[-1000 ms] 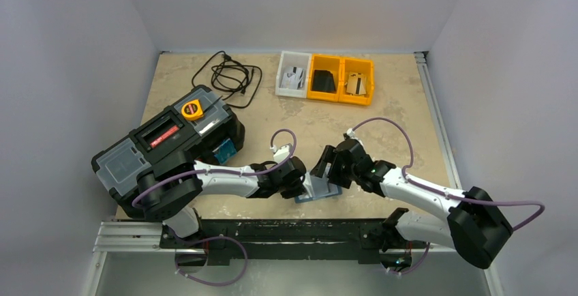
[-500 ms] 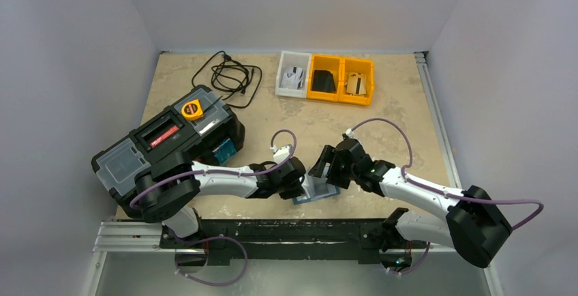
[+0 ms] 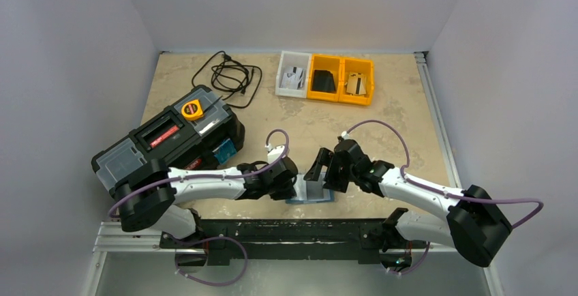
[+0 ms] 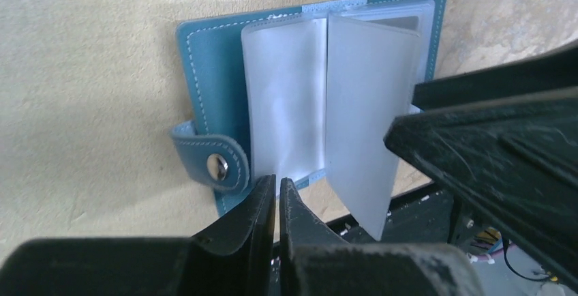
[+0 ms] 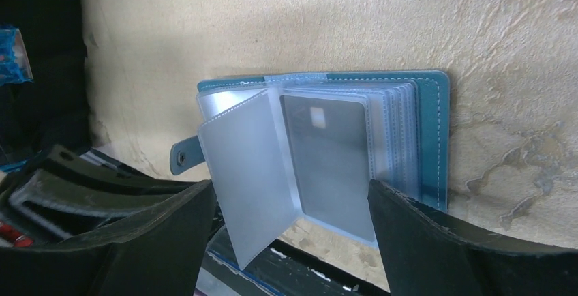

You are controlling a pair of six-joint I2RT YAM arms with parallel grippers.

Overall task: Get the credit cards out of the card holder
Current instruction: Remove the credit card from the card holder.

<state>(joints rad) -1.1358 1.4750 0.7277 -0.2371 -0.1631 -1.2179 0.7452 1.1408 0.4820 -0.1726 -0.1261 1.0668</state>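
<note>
The card holder (image 4: 211, 84) lies open near the table's front edge, teal outside, with clear pockets fanned up; it also shows in the top view (image 3: 310, 194). One grey credit card (image 5: 326, 159) sits in a clear pocket. My left gripper (image 4: 277, 187) is shut, its tips at the lower edge of the left clear pocket beside the snap tab (image 4: 213, 163); nothing shows between them. My right gripper (image 5: 290, 187) is open wide, one finger on each side of a raised clear sleeve (image 5: 249, 173). More credit cards lie in the far bins: pale (image 3: 293, 78), black (image 3: 324, 81), tan (image 3: 355, 83).
A black toolbox (image 3: 167, 139) with a yellow tape measure (image 3: 192, 109) on it stands at the left, close to my left arm. A coiled black cable (image 3: 228, 74) lies at the back. The black rail (image 3: 286, 231) runs just beyond the holder's near edge.
My left gripper has moved slightly up and to the left and the holder has shifted slightly left on the table. My right gripper's fingers have spread wider.
</note>
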